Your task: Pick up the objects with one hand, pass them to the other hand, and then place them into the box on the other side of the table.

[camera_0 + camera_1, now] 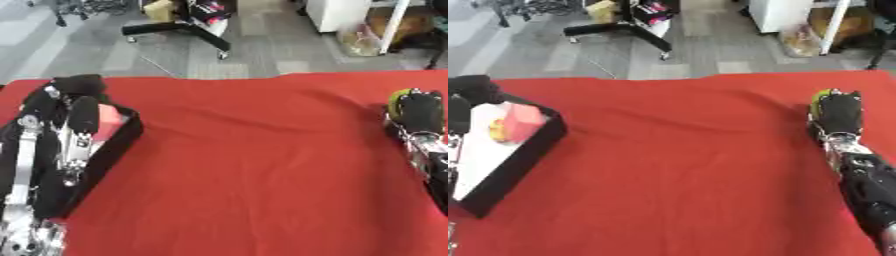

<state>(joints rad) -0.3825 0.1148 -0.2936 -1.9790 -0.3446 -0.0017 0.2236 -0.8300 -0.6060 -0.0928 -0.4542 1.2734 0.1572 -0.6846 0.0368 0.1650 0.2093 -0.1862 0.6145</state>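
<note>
While the black right hand [836,116] curls over a small yellow-green round object [824,95] near the red-clothed table's [684,165] right edge, the left hand [74,107] hangs over the black-walled box [531,145]; its fingers' state is unclear; a pink block [522,121] and a yellow piece [497,131] lie inside.

A red tablecloth [684,165] carries a black box [522,155] holding a pink block [522,122] and something yellow [497,131].

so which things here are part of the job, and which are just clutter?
Job:
- box
- pink block and yellow thing in the box
- yellow-green object under the right hand
- left hand over the box

Clutter:
- chair base
- white cabinet
</note>
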